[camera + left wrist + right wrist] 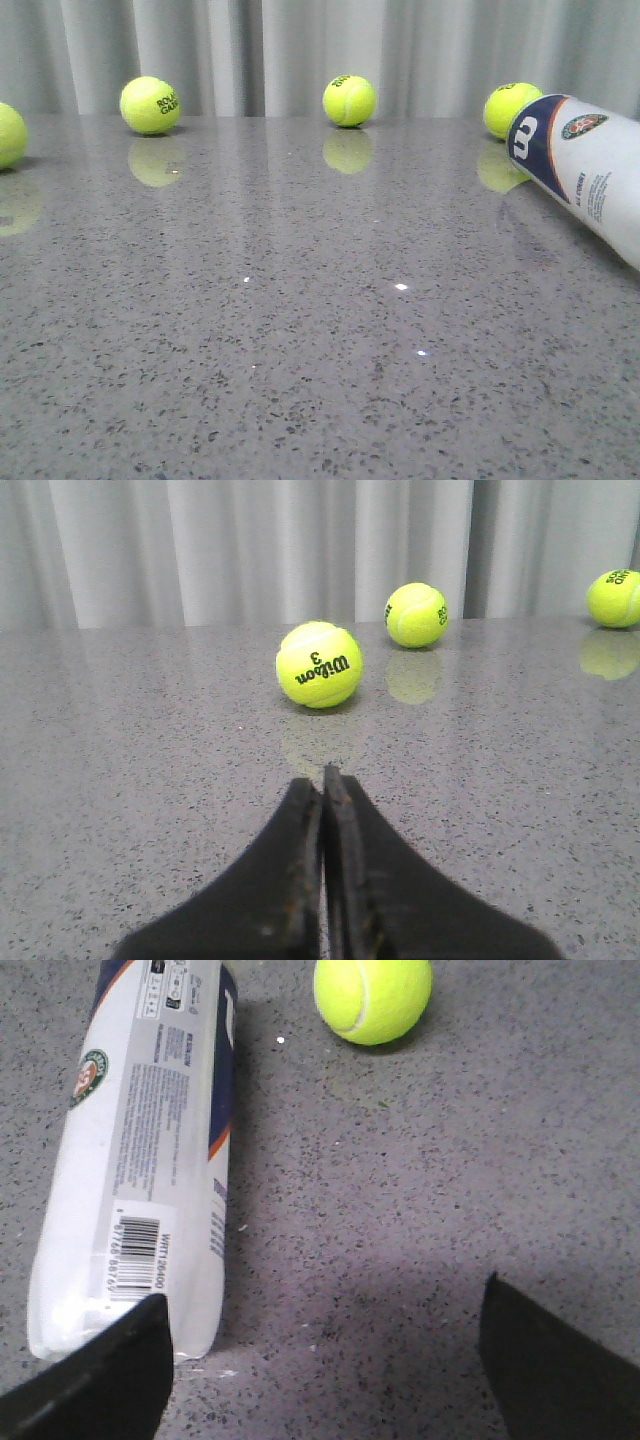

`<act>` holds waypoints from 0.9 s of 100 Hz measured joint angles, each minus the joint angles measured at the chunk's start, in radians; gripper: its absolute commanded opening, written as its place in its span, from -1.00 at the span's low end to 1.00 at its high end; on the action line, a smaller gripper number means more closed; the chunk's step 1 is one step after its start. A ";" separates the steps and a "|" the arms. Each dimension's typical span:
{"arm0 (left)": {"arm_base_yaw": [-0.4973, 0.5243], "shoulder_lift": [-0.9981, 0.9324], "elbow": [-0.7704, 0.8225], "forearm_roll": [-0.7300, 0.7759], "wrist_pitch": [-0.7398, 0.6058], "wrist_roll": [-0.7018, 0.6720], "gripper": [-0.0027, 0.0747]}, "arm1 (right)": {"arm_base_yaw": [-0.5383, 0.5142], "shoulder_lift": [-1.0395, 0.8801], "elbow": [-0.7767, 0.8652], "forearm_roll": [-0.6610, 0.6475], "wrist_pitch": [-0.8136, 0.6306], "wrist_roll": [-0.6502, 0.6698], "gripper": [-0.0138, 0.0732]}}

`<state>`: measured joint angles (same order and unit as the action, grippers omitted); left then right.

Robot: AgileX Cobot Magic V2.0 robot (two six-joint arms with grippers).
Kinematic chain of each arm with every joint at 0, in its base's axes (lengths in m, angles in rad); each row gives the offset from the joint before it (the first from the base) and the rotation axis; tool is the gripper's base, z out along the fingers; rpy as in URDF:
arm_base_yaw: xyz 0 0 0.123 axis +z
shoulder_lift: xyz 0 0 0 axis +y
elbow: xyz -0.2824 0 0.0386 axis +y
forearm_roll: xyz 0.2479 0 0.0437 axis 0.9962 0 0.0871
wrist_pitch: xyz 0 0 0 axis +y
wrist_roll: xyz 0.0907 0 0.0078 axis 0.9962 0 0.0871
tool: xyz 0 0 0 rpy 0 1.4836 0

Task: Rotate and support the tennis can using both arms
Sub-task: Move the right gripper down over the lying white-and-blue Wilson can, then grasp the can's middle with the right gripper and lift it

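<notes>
The tennis can (590, 175) lies on its side on the grey table at the far right, navy end with the white "W" toward the middle. It also shows in the right wrist view (140, 1160), barcode end near the fingers. My right gripper (325, 1305) is open wide above the table; one finger (100, 1380) overlaps the can's near end and the other stands over bare table beside it. My left gripper (323, 780) is shut and empty, low over the table, pointing at a Wilson tennis ball (319, 664). Neither gripper shows in the front view.
Tennis balls lie along the table's back: one at the far left edge (8, 135), one (150, 105), one (349, 100), and one (510, 107) behind the can's navy end. A ball (372, 998) lies beyond the right gripper. Grey curtains hang behind.
</notes>
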<state>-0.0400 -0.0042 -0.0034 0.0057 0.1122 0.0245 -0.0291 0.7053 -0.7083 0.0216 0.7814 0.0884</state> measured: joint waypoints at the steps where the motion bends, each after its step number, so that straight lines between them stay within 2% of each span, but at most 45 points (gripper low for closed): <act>1: 0.000 0.000 0.000 0.000 0.000 0.000 -0.99 | 0.000 0.006 -0.006 0.005 0.009 0.000 0.76; 43: 0.000 0.000 0.000 0.000 0.000 0.000 -0.99 | 0.000 0.373 -0.343 0.268 0.216 -0.095 0.76; 66: 0.000 0.000 0.000 0.000 0.000 0.000 -0.99 | 0.012 0.571 -0.450 0.311 0.261 -0.098 0.76; 90: 0.000 0.000 0.000 0.000 0.000 0.000 -0.99 | 0.035 0.738 -0.493 0.318 0.263 -0.101 0.76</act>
<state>-0.0400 -0.0042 -0.0034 0.0057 0.1122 0.0245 0.0054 1.4436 -1.2012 0.3392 1.0443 -0.0124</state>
